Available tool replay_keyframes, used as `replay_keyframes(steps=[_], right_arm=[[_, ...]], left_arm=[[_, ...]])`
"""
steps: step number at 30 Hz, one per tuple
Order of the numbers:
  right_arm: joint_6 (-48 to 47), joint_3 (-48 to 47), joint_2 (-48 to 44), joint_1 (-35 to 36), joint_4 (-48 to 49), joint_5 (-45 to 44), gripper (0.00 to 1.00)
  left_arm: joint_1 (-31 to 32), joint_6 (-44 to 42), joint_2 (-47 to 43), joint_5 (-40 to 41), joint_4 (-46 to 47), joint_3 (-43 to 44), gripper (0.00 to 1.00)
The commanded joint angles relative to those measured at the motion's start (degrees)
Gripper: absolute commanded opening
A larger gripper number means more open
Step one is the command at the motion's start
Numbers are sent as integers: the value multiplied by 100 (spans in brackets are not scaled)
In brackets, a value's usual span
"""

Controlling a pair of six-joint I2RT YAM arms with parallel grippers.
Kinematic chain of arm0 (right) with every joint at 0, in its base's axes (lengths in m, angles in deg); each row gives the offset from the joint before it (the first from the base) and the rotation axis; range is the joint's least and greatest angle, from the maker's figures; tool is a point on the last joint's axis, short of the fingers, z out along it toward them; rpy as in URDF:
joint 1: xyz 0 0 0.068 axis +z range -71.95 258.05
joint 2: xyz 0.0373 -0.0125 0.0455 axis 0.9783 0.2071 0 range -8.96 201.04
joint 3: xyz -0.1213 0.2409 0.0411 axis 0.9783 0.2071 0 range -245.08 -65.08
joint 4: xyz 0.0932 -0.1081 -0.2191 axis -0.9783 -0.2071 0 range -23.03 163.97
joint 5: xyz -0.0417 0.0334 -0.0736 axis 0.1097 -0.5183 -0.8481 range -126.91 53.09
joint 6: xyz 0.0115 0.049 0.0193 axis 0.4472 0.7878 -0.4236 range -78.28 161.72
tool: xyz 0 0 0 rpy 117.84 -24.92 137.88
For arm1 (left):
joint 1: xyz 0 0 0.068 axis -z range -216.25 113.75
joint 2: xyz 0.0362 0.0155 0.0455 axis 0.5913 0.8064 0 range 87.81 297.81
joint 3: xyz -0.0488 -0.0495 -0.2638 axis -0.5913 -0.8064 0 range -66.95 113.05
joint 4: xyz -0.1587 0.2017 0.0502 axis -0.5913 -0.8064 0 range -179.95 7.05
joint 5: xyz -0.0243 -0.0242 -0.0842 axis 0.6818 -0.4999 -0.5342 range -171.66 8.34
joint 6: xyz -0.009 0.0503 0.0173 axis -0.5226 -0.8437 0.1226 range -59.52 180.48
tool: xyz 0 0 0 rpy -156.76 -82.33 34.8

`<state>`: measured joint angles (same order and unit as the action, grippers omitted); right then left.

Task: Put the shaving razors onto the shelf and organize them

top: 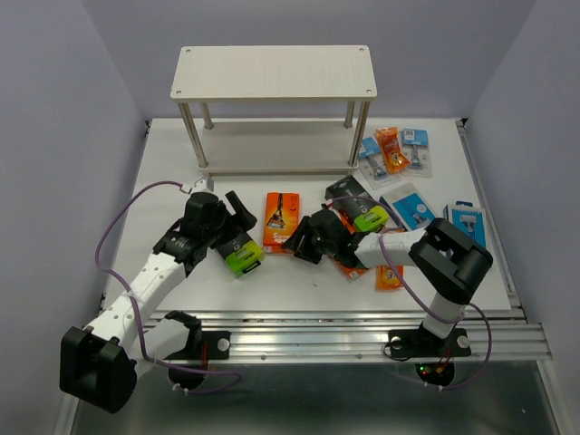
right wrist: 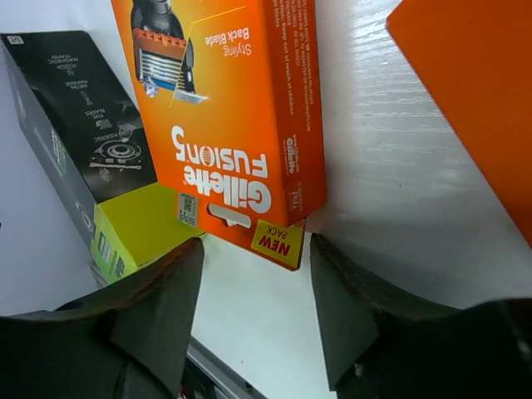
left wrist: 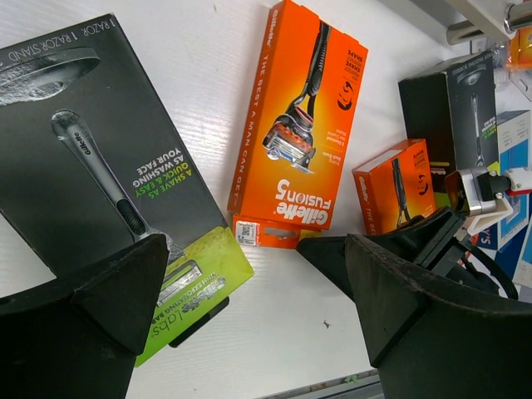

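One orange Gillette Fusion5 pack [left wrist: 299, 125], black/lime box [left wrist: 83, 183] beside it, L fingers [left wrist: 83, 316] wide, R fingers [right wrist: 158, 307] half-open

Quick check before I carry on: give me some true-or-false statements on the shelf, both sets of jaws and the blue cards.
1. No razor pack sits on the shelf yet. True.
2. The left gripper has its jaws shut on the black-and-lime pack. False: the jaws are wide open, and the pack lies on the table.
3. An orange Gillette Fusion5 pack lies just ahead of the right gripper. True.
4. The light-blue blister cards lie at the table's left side. False: they are at the far right, beside the shelf.
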<state>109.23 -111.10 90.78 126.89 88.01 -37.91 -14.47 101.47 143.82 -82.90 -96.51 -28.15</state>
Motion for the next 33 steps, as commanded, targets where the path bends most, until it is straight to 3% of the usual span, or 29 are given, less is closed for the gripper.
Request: replay_keyframes(steps=[1, 9, 21, 33], right_arm=[[351, 155, 230, 38, 107, -287, 57], [737, 409, 353, 38, 643, -340, 35], [1062, 779, -341, 38, 1768, -155, 1], [1835, 559, -675, 38, 1988, -269, 1]], left_arm=[[28, -30, -99, 27, 11, -49, 99], [28, -65, -99, -96, 11, -57, 99], [28, 102, -257, -509, 266, -250, 99], [28, 637, -494, -922, 626, -488, 99]])
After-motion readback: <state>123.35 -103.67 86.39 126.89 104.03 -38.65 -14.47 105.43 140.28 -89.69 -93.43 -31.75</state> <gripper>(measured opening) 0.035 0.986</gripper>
